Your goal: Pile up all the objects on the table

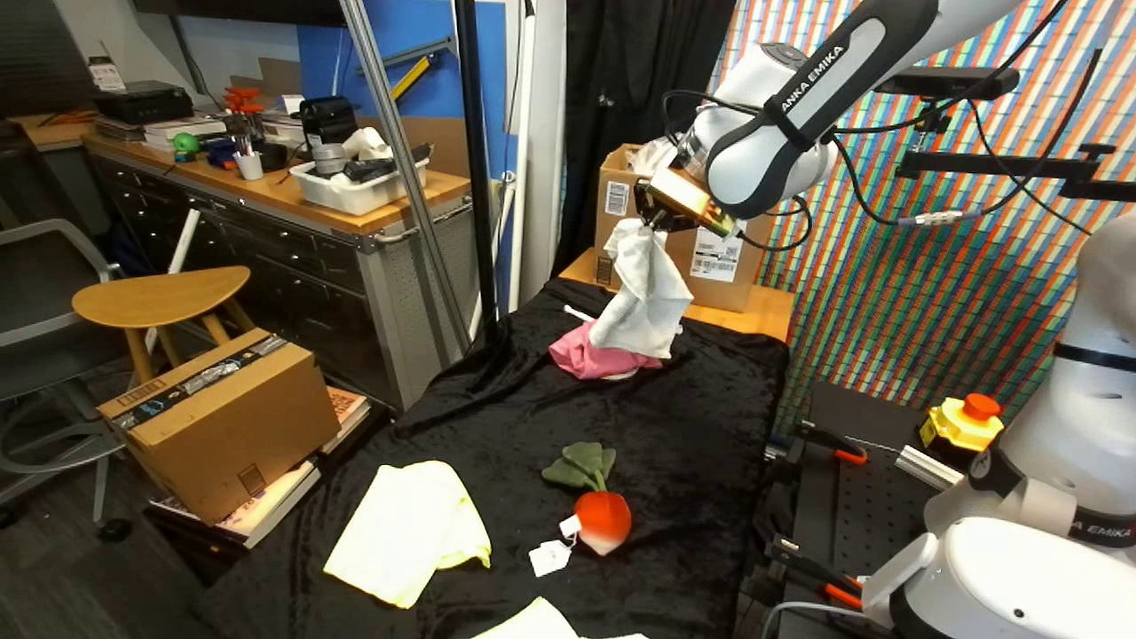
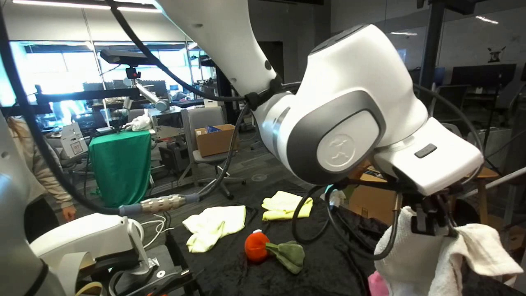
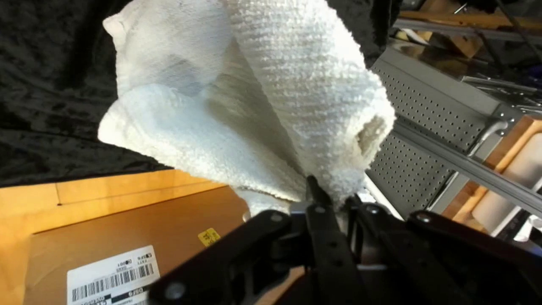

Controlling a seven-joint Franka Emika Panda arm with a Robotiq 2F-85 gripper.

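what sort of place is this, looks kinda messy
Probably a robotics lab or workshop: there is a cluttered wood-topped workbench, a red push button on a yellow housing that looks like an emergency stop, and, in the background, what appears to be another robot arm.

In exterior view: white terry cloth point(image 1: 652, 297) hanging from pincer point(image 1: 654, 219), over black fabric-topped desk point(image 1: 692, 435). Below pincer, on desk: crumpled pink cloth point(image 1: 590, 357), partly behind white one; contact unclear. Behind pincer, past fabric's far edge: brown cardboard box point(image 1: 735, 293) on wooden surface point(image 1: 770, 318). On desk, well before pincer: round red plush vegetable point(image 1: 605, 516), green fabric leaves point(image 1: 583, 466) toward pincer; farther left, flat pale yellow cloth point(image 1: 408, 532); farthest from pincer, second pale yellow cloth point(image 2: 215, 226).
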